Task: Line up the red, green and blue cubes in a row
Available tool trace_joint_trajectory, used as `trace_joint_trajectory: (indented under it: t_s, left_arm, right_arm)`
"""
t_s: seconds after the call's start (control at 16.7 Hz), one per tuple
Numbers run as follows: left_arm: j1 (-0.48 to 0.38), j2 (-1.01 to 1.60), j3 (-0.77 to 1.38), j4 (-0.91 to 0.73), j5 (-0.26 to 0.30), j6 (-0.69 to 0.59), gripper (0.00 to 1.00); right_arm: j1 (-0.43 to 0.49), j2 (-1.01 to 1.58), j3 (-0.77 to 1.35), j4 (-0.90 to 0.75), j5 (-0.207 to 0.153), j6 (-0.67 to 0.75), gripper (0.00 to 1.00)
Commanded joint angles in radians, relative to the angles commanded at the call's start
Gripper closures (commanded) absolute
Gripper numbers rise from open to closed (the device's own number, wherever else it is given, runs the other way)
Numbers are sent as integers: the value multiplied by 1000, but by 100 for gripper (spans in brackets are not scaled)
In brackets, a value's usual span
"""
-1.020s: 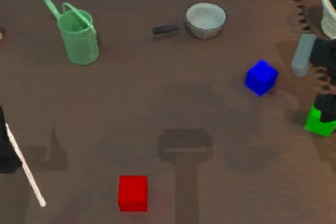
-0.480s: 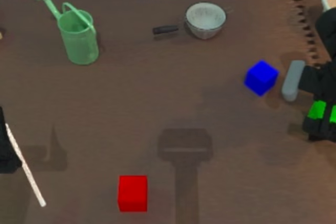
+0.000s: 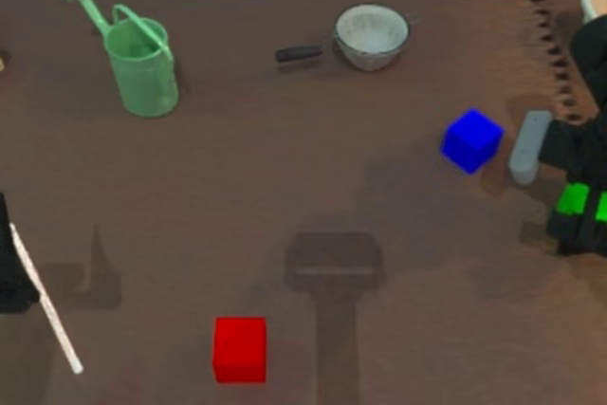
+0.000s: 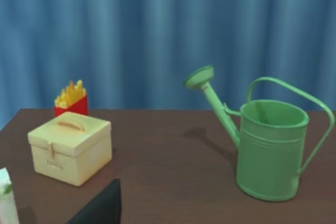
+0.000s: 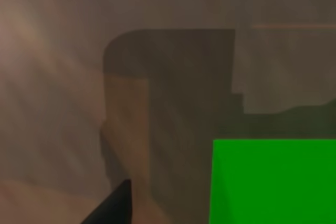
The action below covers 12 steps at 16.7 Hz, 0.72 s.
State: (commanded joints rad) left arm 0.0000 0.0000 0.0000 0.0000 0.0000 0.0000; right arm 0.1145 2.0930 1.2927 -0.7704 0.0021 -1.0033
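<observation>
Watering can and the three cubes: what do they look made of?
The watering can looks like painted metal or plastic: pale green, soft sheen, ribbed rim band; I can't tell which. The red cube, blue cube and green cube, which sits at the right gripper, show flat, unmarked, matte colour, possibly plastic or painted wood.

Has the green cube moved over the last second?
Yes. The green cube, in the right hand, now sits slightly nearer the blue cube.

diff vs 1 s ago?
The right gripper came down over the green cube at the table's right edge, which now shows between its fingers; no visible change in the last half second. Red cube, blue cube and the parked left arm stayed put.
</observation>
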Motion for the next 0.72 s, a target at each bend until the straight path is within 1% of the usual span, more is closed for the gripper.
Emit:
trace_joint_trajectory:
  t_s: [0.48, 0.54, 0.72]
  left_arm:
    - [0, 0, 0, 0, 0, 0, 0]
    - [0, 0, 0, 0, 0, 0, 0]
    - [0, 0, 0, 0, 0, 0, 0]
  right_arm:
    - [0, 0, 0, 0, 0, 0, 98]
    - [0, 0, 0, 0, 0, 0, 100]
    - [0, 0, 0, 0, 0, 0, 100]
